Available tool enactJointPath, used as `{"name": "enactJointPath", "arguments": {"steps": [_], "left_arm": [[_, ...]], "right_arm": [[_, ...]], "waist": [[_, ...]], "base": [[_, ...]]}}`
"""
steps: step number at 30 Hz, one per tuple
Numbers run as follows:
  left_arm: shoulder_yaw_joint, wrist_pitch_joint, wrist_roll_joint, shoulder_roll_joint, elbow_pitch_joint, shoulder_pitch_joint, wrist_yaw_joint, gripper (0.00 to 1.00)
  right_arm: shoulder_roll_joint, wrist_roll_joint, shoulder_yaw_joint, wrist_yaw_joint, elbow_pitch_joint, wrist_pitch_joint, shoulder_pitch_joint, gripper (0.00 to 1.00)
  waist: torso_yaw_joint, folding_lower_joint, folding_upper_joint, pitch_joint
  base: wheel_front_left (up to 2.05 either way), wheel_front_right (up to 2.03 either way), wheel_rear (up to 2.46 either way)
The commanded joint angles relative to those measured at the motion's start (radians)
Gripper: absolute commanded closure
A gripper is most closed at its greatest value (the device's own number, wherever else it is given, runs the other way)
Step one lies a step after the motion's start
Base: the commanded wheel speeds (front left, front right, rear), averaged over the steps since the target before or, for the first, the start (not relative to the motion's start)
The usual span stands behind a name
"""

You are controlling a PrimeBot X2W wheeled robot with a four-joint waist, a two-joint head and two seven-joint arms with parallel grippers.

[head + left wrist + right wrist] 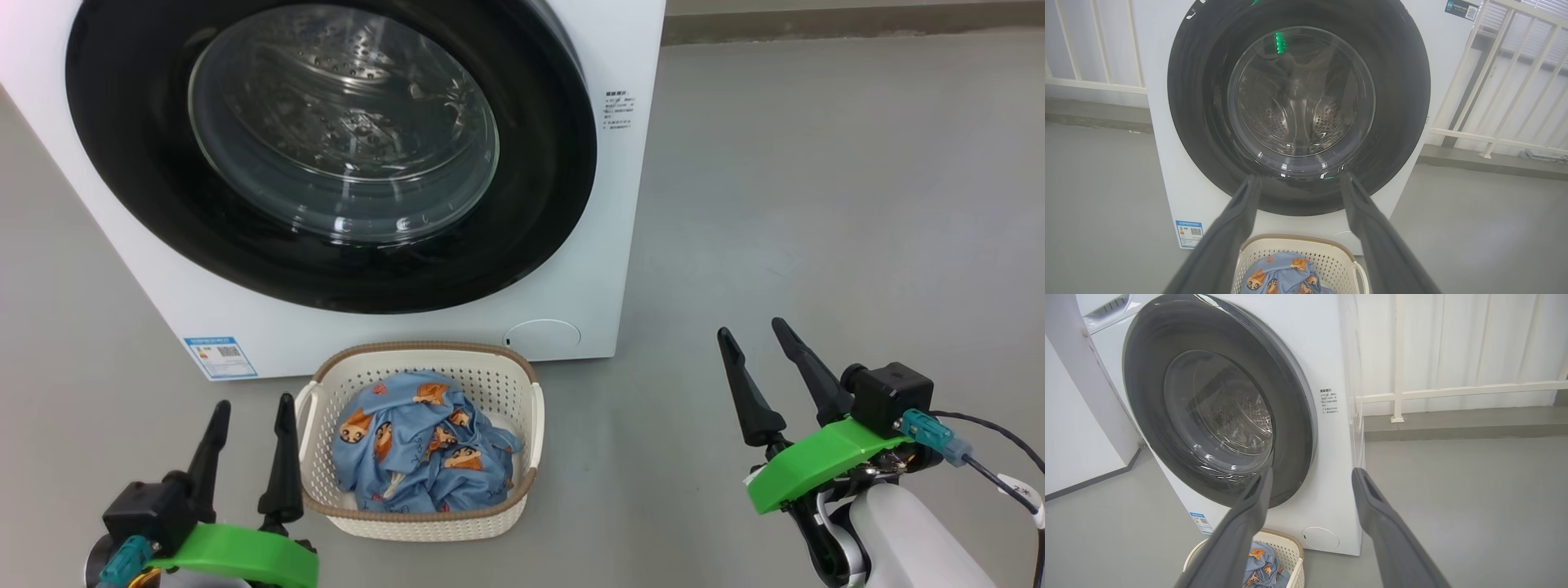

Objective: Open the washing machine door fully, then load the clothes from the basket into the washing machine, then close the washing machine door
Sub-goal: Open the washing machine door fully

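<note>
A: Start at the left. What is the left gripper [254, 402] doing?
B: It sits low at the near left, its two dark fingers spread wide with nothing between them. It hangs just beside the basket [424, 348], and I can't see it touching.

A: And the basket itself?
B: It's on the grey floor [816, 204], right in front of the washing machine [163, 302] and close to its base. The clothes [424, 445] are bunched inside, blue fabric printed with cartoon faces. None of it hangs over the rim.

A: The door?
B: The washing machine door [122, 163] looks shut. Its black rim lies flat against the white front, and the steel drum [343, 90] shows through the glass. It sits flush in the right wrist view too.

A: And the right gripper [749, 327]?
B: It's at the near right, well apart from both the machine and the basket. Its fingers are just as wide apart and hold nothing.

A: So which step are we on?
B: The very first, I'd say. Opening the door hasn't begun and nothing is loaded.

A: What does the next move call for?
B: One arm has to reach up to the door's rim and find a purchase to pull on. I can't make out a handle, or which side the hinge is on, so that needs settling first. The basket stands close under the door, so the swing is worth watching.
</note>
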Motion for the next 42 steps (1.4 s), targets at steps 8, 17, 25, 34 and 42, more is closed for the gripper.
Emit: {"name": "enactJointPath", "arguments": {"steps": [8,17,25,34,42], "left_arm": [[0.033,-0.008,-0.013,0.032,-0.03,-0.04,0.004,0.0],[0.041,-0.008,-0.017,0.041,-0.043,-0.062,0.01,0.0],[0.044,-0.008,-0.021,0.037,-0.061,-0.089,-0.002,0.0],[0.039,-0.009,-0.022,0.029,-0.067,-0.12,-0.013,0.0],[0.047,-0.009,-0.019,0.019,-0.082,-0.151,-0.027,0.0]], "right_arm": [[-0.013,0.002,-0.002,0.006,-0.015,-0.012,-0.066,0.0],[-0.037,0.02,-0.038,0.006,0.009,-0.012,-0.146,0.0],[-0.084,0.076,-0.058,0.006,0.055,-0.012,-0.252,0.5],[-0.142,0.314,-0.056,0.006,0.065,-0.009,-0.406,1.0],[-0.183,0.662,-0.055,0.006,0.062,0.073,-0.533,1.0]], "waist": [[0.006,0.0,0.0,0.035],[0.026,0.0,0.0,0.105],[0.055,0.0,0.0,0.16],[0.091,0.0,0.0,0.23],[0.126,0.0,0.0,0.289]], "base": [[0.0,0.0,0.0],[0.0,0.0,0.0],[0.0,0.0,0.0],[0.0,0.0,0.0],[0.0,0.0,0.0]]}}
